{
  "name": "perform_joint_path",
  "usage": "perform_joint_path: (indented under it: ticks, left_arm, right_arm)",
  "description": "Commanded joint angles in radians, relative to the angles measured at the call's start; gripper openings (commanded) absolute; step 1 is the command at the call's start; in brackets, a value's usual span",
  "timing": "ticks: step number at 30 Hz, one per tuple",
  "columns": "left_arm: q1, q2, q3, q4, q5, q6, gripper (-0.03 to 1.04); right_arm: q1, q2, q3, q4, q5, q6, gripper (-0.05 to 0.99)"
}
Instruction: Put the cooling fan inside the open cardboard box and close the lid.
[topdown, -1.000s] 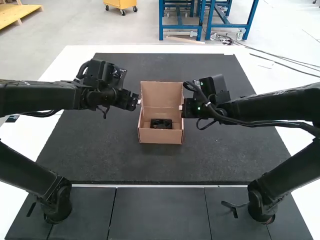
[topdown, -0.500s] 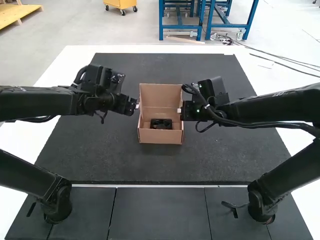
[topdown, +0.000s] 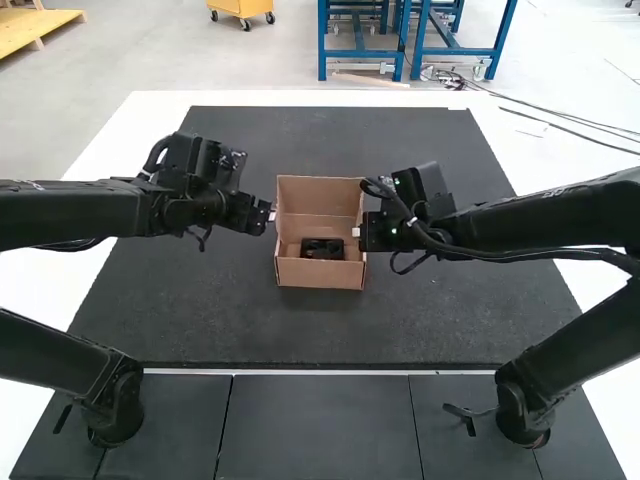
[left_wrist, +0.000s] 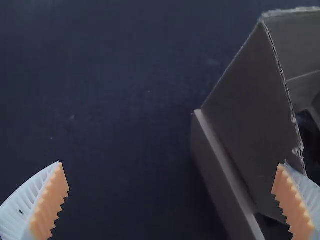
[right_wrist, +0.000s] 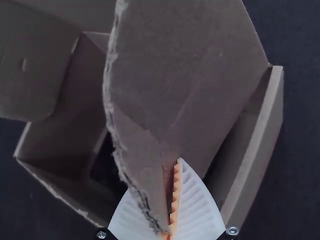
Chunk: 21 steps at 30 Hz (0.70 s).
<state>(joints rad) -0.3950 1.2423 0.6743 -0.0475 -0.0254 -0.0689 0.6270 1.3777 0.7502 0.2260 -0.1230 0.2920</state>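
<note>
The open cardboard box (topdown: 320, 262) stands mid-mat with its lid (topdown: 319, 194) raised at the back. The black cooling fan (topdown: 322, 247) lies inside on the box floor. My left gripper (topdown: 270, 214) is at the box's left side; in the left wrist view it (left_wrist: 170, 170) is open wide, one orange pad (left_wrist: 292, 205) right by the edge of the left side flap (left_wrist: 245, 130). My right gripper (topdown: 359, 231) is at the box's right side, and the right wrist view shows it (right_wrist: 172, 170) shut on the torn-edged right side flap (right_wrist: 180, 75).
The box sits on a black mat (topdown: 200, 300) laid over a white table (topdown: 90, 150). Both arms stretch inward from the sides, with open mat in front of and behind the box.
Both grippers have shifted slightly toward the front of the table, and the raised lid has tipped lower. The fan has stayed where it was.
</note>
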Motion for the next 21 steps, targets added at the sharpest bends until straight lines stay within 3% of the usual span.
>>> perform_joint_path:
  ticks: [1,21]
  left_arm:
    - [-0.01,-0.033,-0.013,0.008,0.016,-0.008,0.97]
    - [-0.011,-0.066,-0.041,-0.002,0.028,-0.006,0.97]
  right_arm:
    - [0.031,-0.026,-0.02,-0.008,-0.061,0.001,-0.01]
    - [0.031,-0.026,-0.043,-0.079,-0.009,-0.06,0.0]
